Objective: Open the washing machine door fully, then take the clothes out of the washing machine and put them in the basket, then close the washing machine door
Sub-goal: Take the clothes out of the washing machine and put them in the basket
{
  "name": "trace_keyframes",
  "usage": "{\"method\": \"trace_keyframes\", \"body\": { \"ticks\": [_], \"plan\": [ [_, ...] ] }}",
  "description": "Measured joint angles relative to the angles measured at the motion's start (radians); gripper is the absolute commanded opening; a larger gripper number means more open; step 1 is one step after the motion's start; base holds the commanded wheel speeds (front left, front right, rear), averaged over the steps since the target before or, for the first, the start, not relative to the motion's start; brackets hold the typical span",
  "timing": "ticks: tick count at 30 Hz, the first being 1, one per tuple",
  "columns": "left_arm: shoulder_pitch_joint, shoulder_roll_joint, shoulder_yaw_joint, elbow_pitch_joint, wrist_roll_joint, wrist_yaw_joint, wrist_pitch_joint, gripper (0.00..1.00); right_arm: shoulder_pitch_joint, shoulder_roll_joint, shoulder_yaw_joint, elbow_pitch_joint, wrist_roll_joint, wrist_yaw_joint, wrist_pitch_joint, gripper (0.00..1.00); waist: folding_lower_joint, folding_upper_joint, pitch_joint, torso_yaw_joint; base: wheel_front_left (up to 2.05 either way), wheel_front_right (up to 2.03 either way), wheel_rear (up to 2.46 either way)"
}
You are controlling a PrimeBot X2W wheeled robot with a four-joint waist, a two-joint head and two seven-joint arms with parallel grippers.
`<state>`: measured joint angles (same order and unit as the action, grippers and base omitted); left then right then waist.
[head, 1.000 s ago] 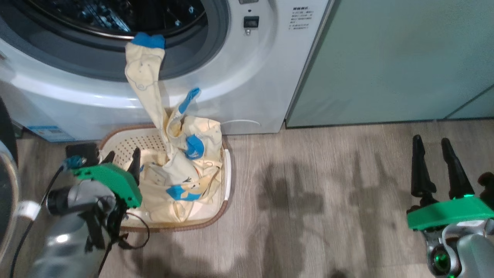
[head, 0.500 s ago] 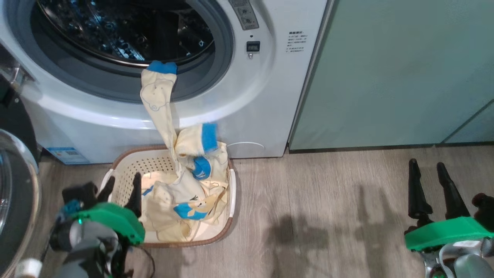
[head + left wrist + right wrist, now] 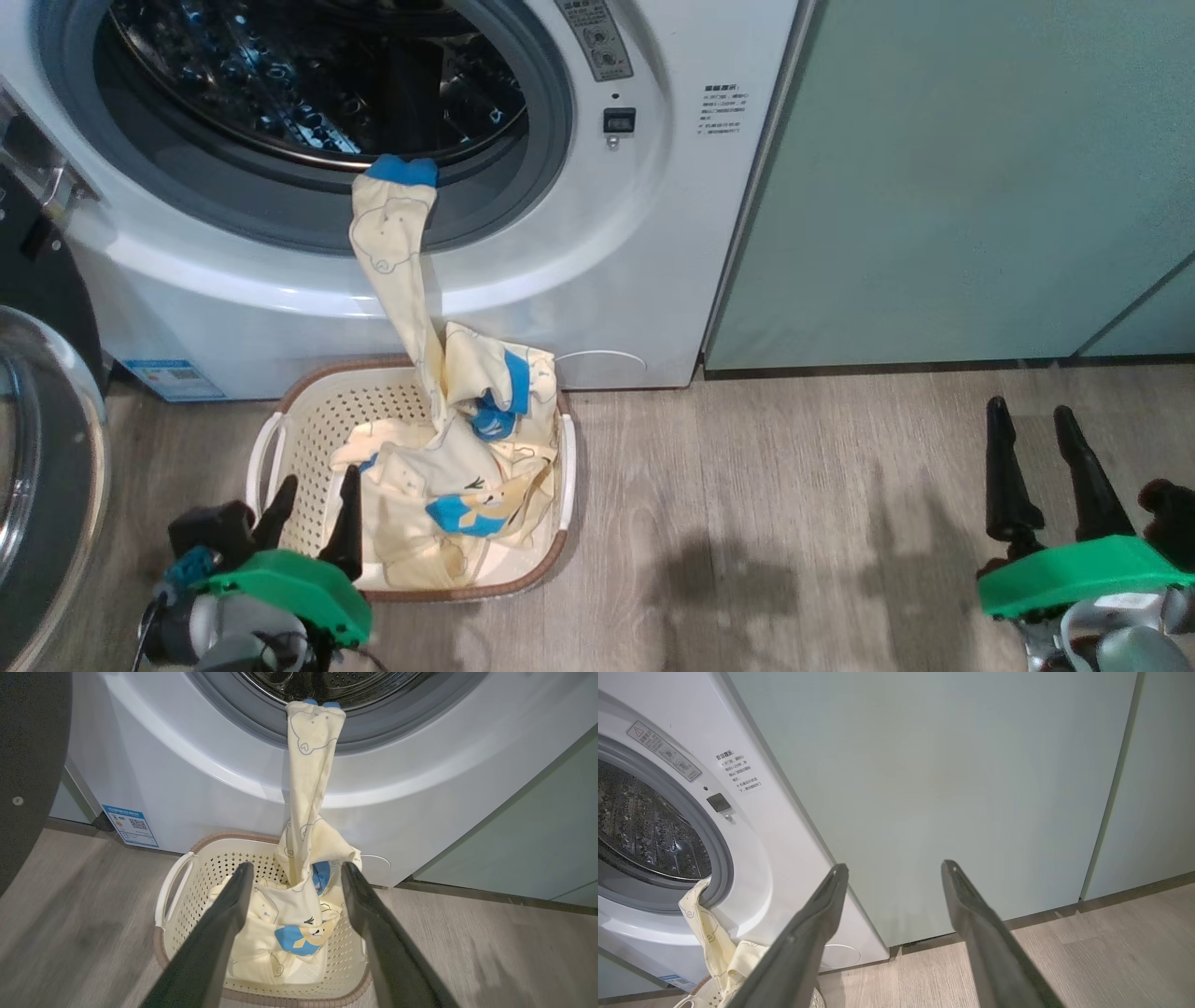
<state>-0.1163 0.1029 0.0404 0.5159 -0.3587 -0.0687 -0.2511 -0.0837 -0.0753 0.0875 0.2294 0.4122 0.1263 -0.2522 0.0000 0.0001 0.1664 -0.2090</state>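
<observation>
Far left, the washing machine door (image 3: 37,467) swung wide: first step done, by the look. Next, left gripper (image 3: 319,478) spread and empty at the near rim of the basket (image 3: 327,411). Most of the clothes (image 3: 439,467) heaped inside, yet one end hooked over the porthole lip of the washing machine (image 3: 607,280); unloading unfinished, closing not begun. Far right, right gripper (image 3: 1029,411) spread, empty, above bare floor.

Much of the washing machine door (image 3: 37,420) off-frame
</observation>
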Motion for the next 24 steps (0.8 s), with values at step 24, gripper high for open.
{"method": "trace_keyframes", "body": {
  "ticks": [24],
  "plan": [
    [-0.601, 0.096, -0.09, 0.215, 0.121, -0.044, 0.268, 1.0, -0.068, 0.013, -0.005, -0.026, 0.002, 0.0, 0.0, 1.0, 0.0002, 0.0, 0.186, -0.012, 0.0, 0.0, 0.0]
  ]
}}
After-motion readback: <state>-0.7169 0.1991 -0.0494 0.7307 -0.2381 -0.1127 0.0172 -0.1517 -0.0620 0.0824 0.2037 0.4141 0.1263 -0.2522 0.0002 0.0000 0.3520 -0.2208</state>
